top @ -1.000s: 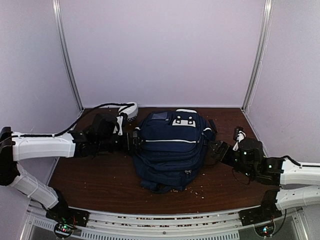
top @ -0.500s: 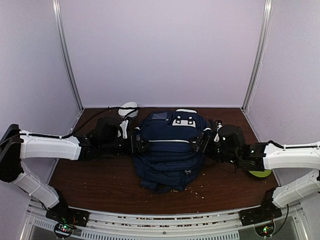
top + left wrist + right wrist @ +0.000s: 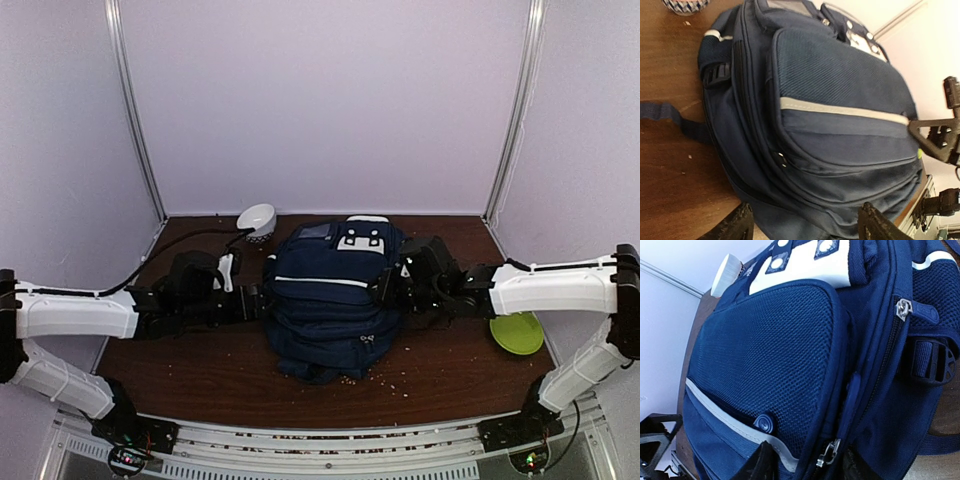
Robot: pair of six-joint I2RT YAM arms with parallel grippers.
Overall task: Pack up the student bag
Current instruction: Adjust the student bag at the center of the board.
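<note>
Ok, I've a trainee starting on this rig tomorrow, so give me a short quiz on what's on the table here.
1. True or false: the bowl sits inside the bag.
2. What lies on the right side of the table? A) green plate B) red mug C) book
3. Fill in: the left end effector and right end effector meet the bag from opposite ____.
Key: 1 false, it stands on the table behind the bag; 2 A; 3 sides.
</note>
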